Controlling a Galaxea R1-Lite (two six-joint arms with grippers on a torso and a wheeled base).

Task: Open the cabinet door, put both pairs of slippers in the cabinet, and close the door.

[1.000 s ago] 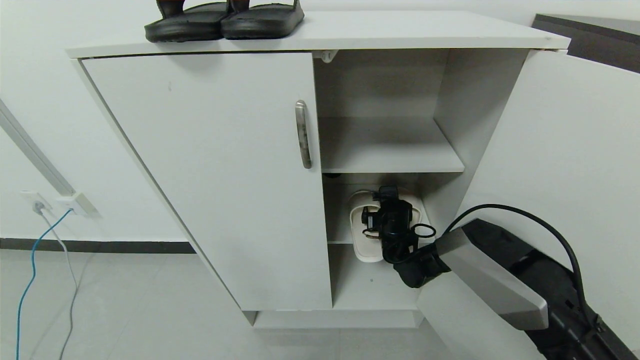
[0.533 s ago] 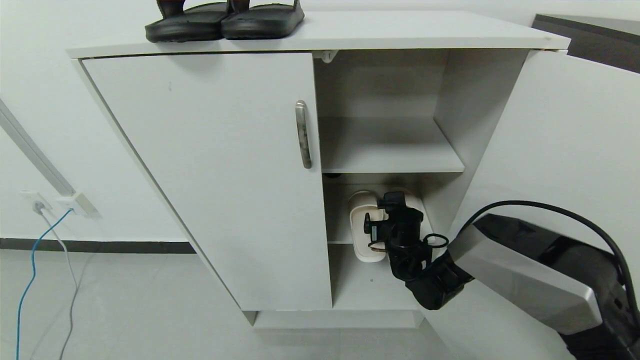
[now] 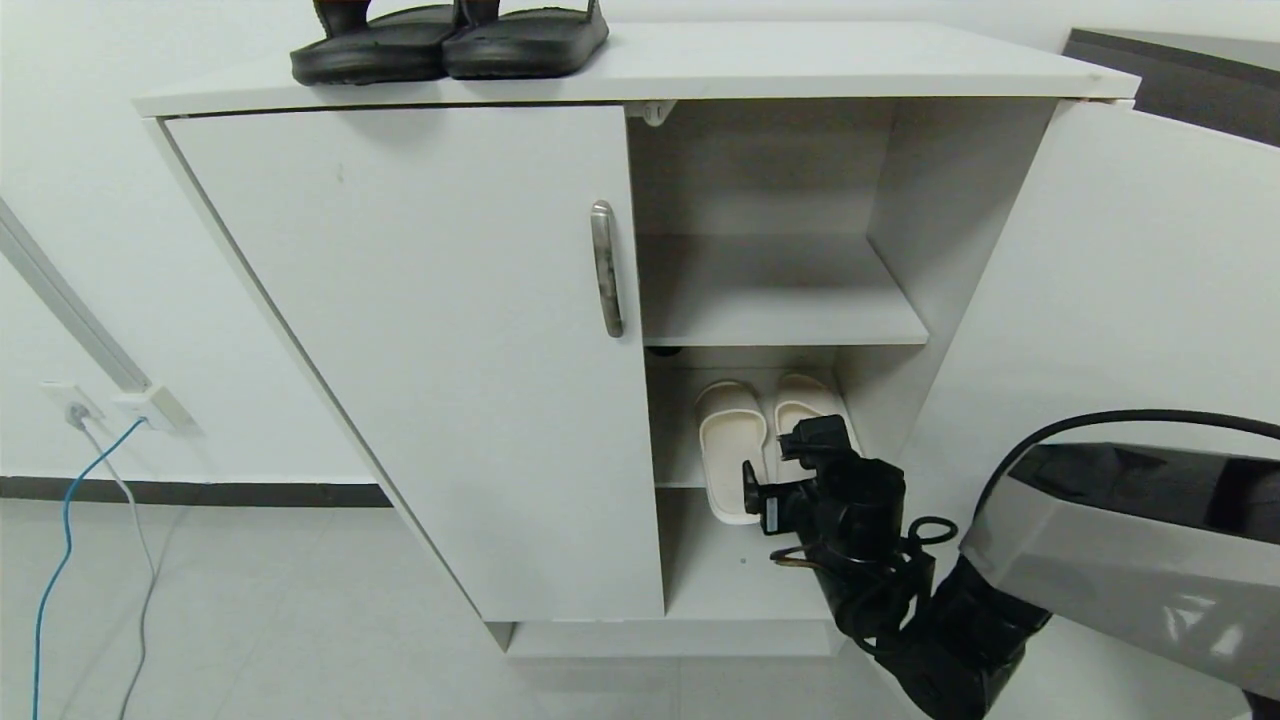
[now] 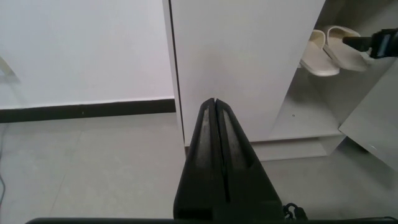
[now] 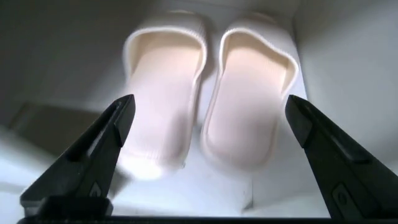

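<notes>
The white cabinet (image 3: 850,60) has its right door (image 3: 1130,280) swung open and its left door (image 3: 430,340) shut. A pair of cream slippers (image 3: 735,445) (image 5: 208,115) (image 4: 333,50) lies side by side on the lower shelf, toes inward. A pair of black slippers (image 3: 450,40) rests on the cabinet top at the left. My right gripper (image 3: 800,455) (image 5: 208,118) is open just in front of the cream pair, nothing between its fingers (image 5: 102,143). My left gripper (image 4: 215,109) is shut and empty, low over the floor before the left door.
A metal handle (image 3: 605,268) runs down the left door's edge. The upper shelf (image 3: 780,300) inside is bare. A wall socket with a blue cable (image 3: 70,500) sits low at the left. Grey tiled floor (image 3: 250,620) stretches before the cabinet.
My right gripper has let go of the cream slippers and drawn back out of the lower shelf toward me; both slippers now lie uncovered.
</notes>
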